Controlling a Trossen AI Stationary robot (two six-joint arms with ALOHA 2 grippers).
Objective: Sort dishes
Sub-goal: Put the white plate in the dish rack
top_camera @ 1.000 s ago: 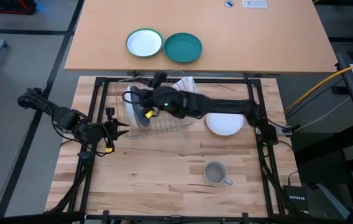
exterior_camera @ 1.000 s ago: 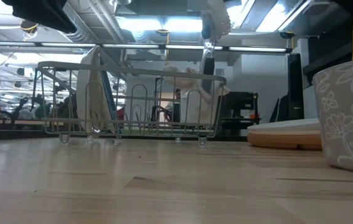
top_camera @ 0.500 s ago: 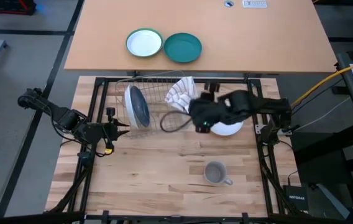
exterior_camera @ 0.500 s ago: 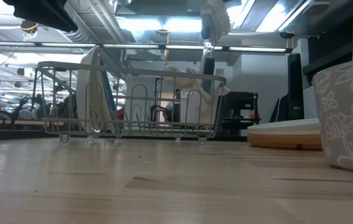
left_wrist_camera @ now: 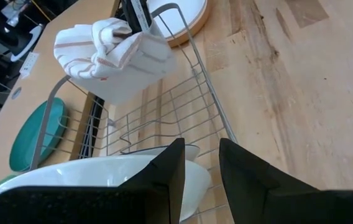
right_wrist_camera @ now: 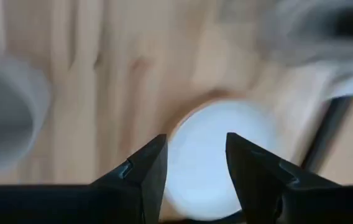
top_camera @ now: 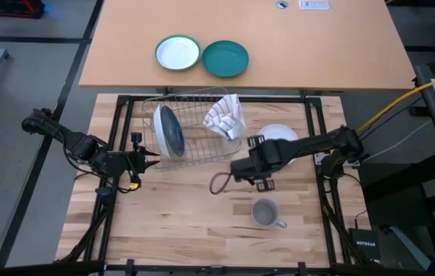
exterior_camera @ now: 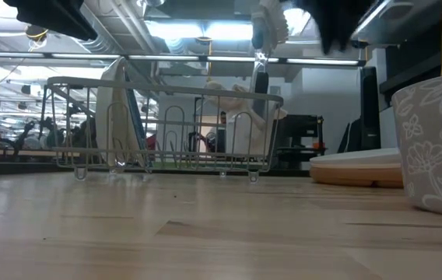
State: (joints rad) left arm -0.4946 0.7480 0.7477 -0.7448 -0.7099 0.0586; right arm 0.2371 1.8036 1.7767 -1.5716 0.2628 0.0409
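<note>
The right end effector (top_camera: 235, 171) hangs over the bare tabletop (top_camera: 187, 218) between the wire dish rack (top_camera: 194, 153) and the grey mug (top_camera: 266, 213), its fingers (right_wrist_camera: 142, 171) a narrow gap apart with nothing between them. Just beside that arm, toward the tabletop's back, a white plate (top_camera: 279, 136) rests on a tan wood-coloured plate (exterior_camera: 353, 173). In the rack a dark blue plate (top_camera: 171, 130) stands on edge with a white plate (top_camera: 158, 132) against it, and a striped cloth (top_camera: 224, 116) is draped over the rack's far corner. The left end effector (top_camera: 150, 156) waits just beside the rack's left end, its fingers (left_wrist_camera: 170, 171) narrowly parted and empty. On the farther desk lie a green-rimmed white plate (top_camera: 178, 54) and a teal plate (top_camera: 225, 59), side by side.
</note>
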